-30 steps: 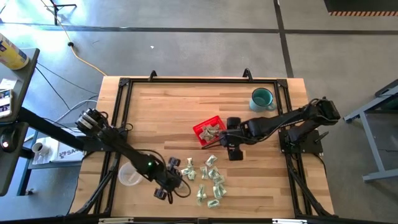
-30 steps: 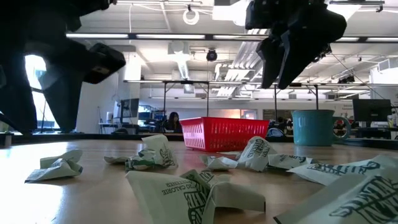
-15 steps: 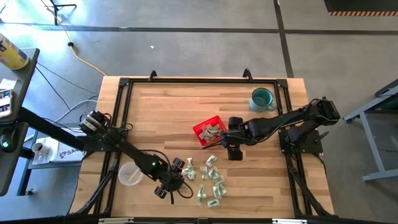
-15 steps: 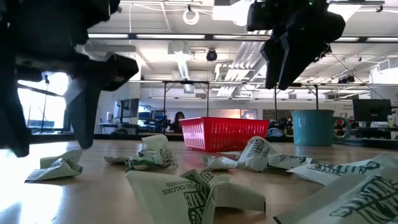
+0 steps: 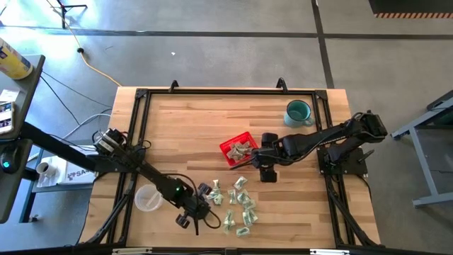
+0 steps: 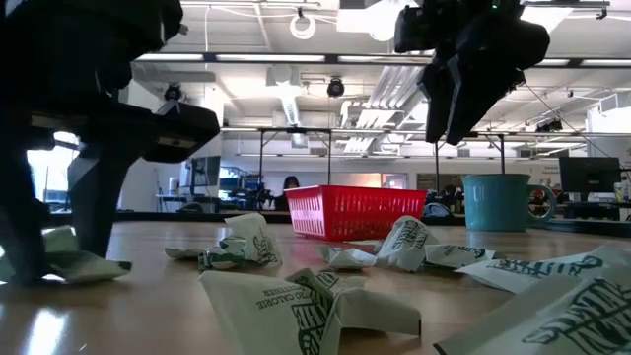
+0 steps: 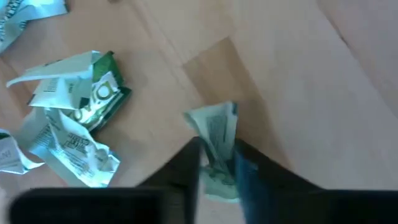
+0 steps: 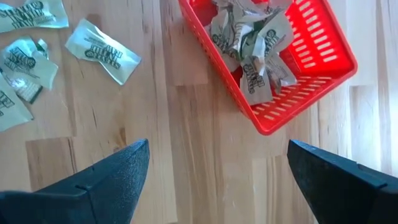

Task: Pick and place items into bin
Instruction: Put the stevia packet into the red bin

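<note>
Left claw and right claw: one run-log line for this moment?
left claw: shut on wrapped piece, at table | right claw: open, empty, beside red basket | basket: holds several pieces | loose pieces: remain on table

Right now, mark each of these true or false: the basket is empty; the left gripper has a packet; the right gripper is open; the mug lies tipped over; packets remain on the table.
1. The basket is empty. False: it holds several packets.
2. The left gripper is shut on a packet. True.
3. The right gripper is open. True.
4. The mug lies tipped over. False: it stands upright.
5. Loose packets remain on the table. True.
</note>
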